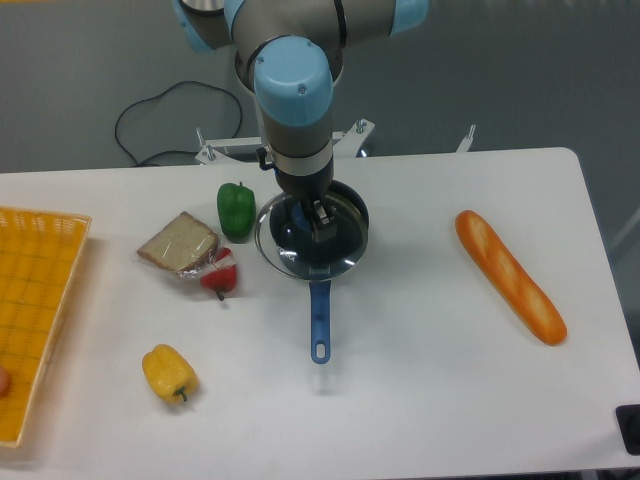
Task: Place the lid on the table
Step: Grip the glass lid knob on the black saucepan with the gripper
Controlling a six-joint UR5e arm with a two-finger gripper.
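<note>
The lid (pixel 283 250) is a clear glass disc with a thin silver rim. It is over the dark saucepan (pixel 356 209), shifted a little to the left and front of the pan's rim. My gripper (pixel 316 226) comes straight down onto the lid's centre, and its fingers are closed around the small knob, which they mostly hide. The pan's blue handle (pixel 319 315) points toward the front edge. The white table (pixel 430 350) carries everything. I cannot tell whether the lid still touches the pan.
A green pepper (pixel 236 208), a bread slice (pixel 179 243) and a red pepper (pixel 221 277) lie just left of the pan. A yellow pepper (pixel 168 372) is front left, a yellow lattice tray (pixel 35 300) is at the left edge, and a baguette (pixel 510 276) is on the right.
</note>
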